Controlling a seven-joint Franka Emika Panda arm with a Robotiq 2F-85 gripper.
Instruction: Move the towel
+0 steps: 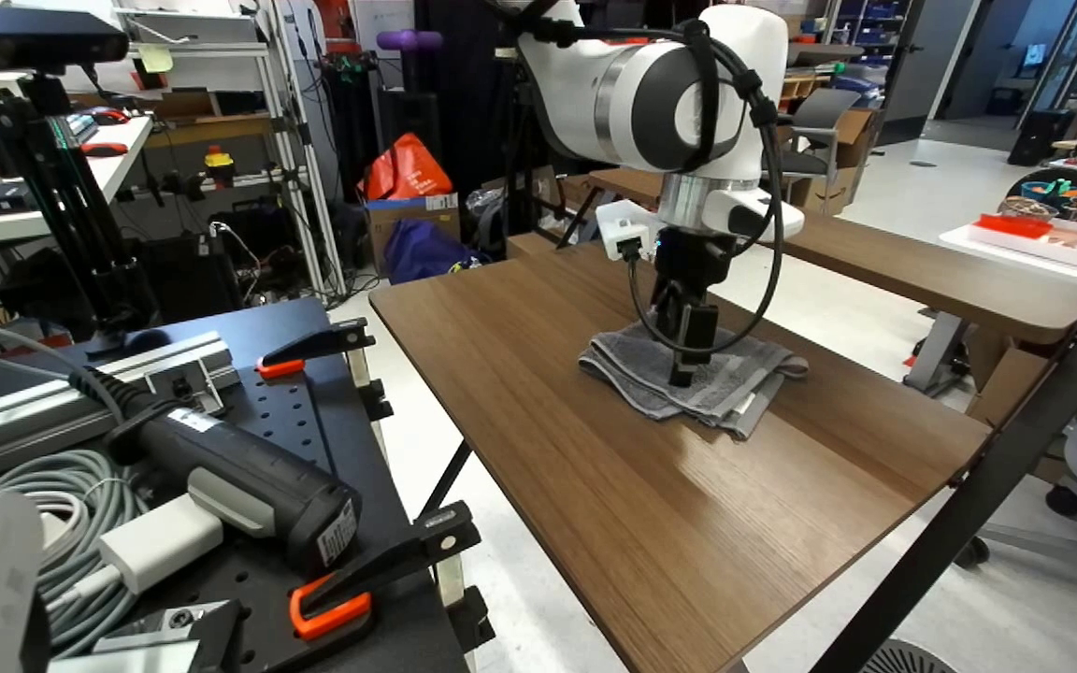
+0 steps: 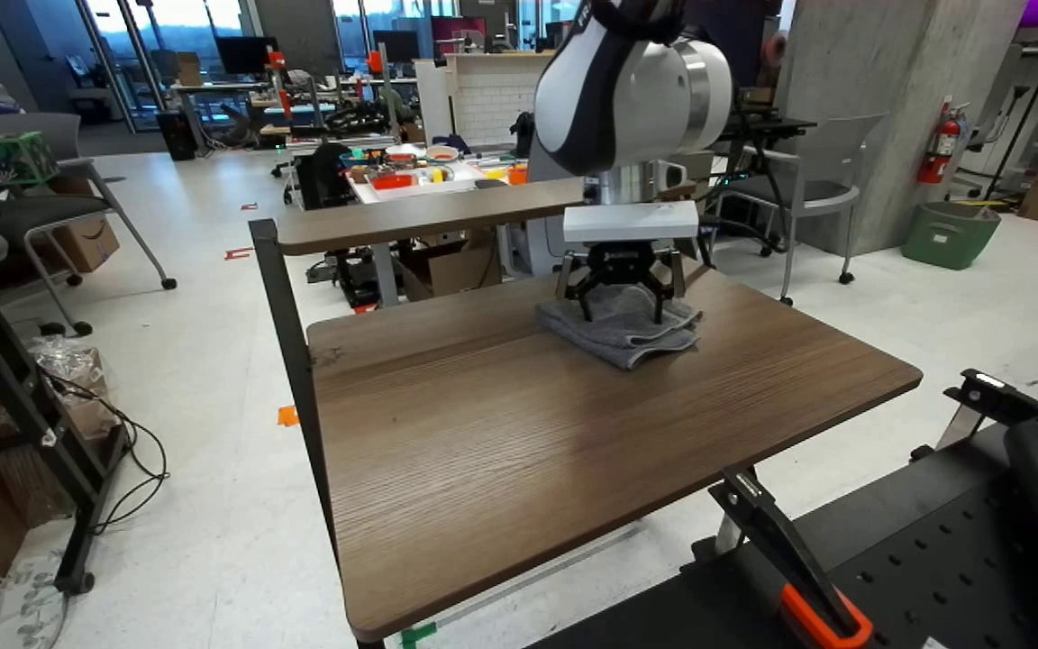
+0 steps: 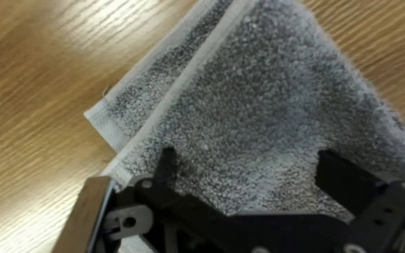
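1. Wrist view: your gripper [image 3: 247, 154] has its two dark fingers [image 3: 343, 182] spread well apart, with the grey towel [image 3: 258, 98] showing between them.
2. You see the towel folded in uneven layers, paler along its hemmed edges, a lower layer peeking out beyond the upper one.
3. In both exterior views the towel rests on the brown wooden table [image 2: 519, 469], below your gripper.
4. Your arm [image 1: 641, 103] reaches down from above; in an exterior view a black cable [image 1: 775, 206] hangs in a loop across your gripper and part of the towel, running to a white box [image 1: 621, 229] at the arm's end.
5. You cannot tell from these views whether your fingers press on the towel or stand just above it.
6. In an exterior view a dark bench [image 1: 291, 402] stands apart from the table, with pale floor [image 1: 417, 411] between. On it you have black-and-orange clamps [image 1: 403, 561], a coil of grey cable [image 1: 104, 500] and a long black device [image 1: 235, 467].
7. In an exterior view a raised brown shelf [image 2: 447, 216] runs past the table's far side, the side the towel lies nearer, and a green bin [image 2: 950, 236] stands near a grey column [image 2: 888, 117].
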